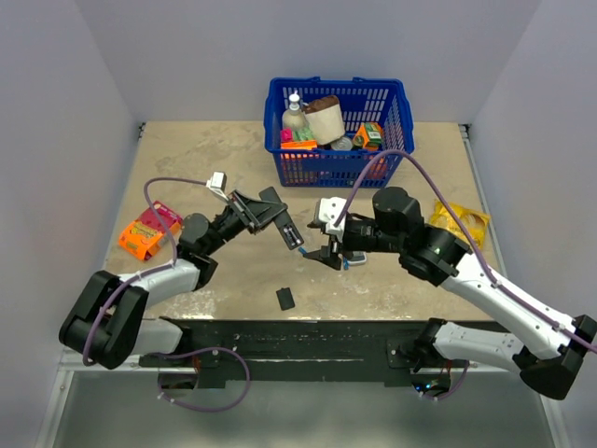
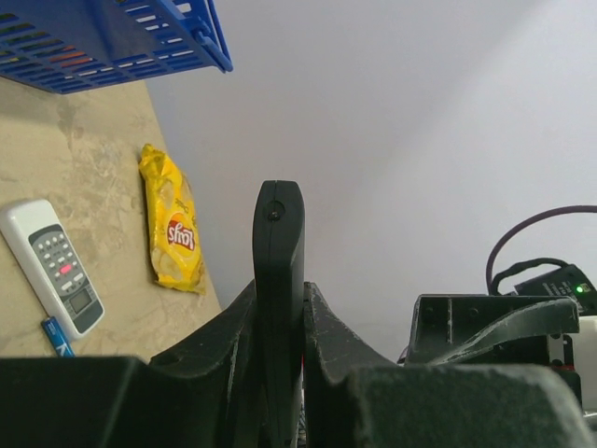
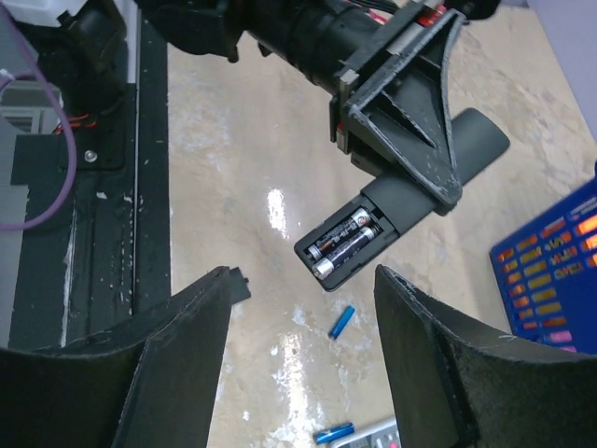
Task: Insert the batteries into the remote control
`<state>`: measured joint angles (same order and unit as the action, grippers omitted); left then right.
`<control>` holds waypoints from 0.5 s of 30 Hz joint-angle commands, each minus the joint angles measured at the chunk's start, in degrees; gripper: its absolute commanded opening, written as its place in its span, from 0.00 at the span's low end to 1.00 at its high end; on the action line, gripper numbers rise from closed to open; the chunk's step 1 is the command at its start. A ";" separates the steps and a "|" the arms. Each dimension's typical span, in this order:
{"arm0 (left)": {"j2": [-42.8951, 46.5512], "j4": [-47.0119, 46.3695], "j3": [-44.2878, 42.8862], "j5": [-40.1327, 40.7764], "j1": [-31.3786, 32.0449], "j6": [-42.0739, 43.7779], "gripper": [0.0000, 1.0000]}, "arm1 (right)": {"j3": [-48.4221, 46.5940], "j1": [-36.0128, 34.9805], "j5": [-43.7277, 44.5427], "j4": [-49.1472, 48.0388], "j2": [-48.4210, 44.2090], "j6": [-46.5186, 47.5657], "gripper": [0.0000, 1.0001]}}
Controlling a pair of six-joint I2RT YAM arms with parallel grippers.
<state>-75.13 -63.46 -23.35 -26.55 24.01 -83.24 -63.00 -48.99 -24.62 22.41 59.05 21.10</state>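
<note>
The remote control (image 1: 283,222) is a slim black bar held off the table, with my left gripper (image 1: 264,213) shut on it. In the left wrist view it stands edge-on between the fingers (image 2: 279,280). Its back compartment (image 3: 353,245) is open, and two dark cells with silver ends lie in it side by side. Two blue batteries lie on the table below, one (image 3: 342,321) loose, the other (image 3: 334,433) beside a white remote. My right gripper (image 3: 303,280) hovers open just right of the compartment with nothing between its fingers. The small black back cover (image 1: 285,298) lies on the table near the front edge.
A blue basket (image 1: 340,131) full of items stands at the back. A white-grey remote (image 2: 58,264) lies under my right gripper, with a yellow chip bag (image 1: 462,222) to the right. An orange packet (image 1: 149,229) lies at the left.
</note>
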 commanded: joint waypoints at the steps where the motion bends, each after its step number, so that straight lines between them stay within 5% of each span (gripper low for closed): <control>1: 3.24 2.10 -4.06 -2.72 -0.28 -0.70 0.00 | 0.07 1.26 -8.24 -5.20 -0.25 7.10 0.64; 15: 6.22 8.00 -5.56 -6.15 -0.28 0.27 0.00 | -1.07 3.64 -16.42 -2.30 4.49 15.37 0.43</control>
<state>-70.67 -55.55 -26.85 -30.41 24.01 -83.33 -62.50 -46.15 -35.99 20.56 63.33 33.21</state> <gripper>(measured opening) 0.229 0.462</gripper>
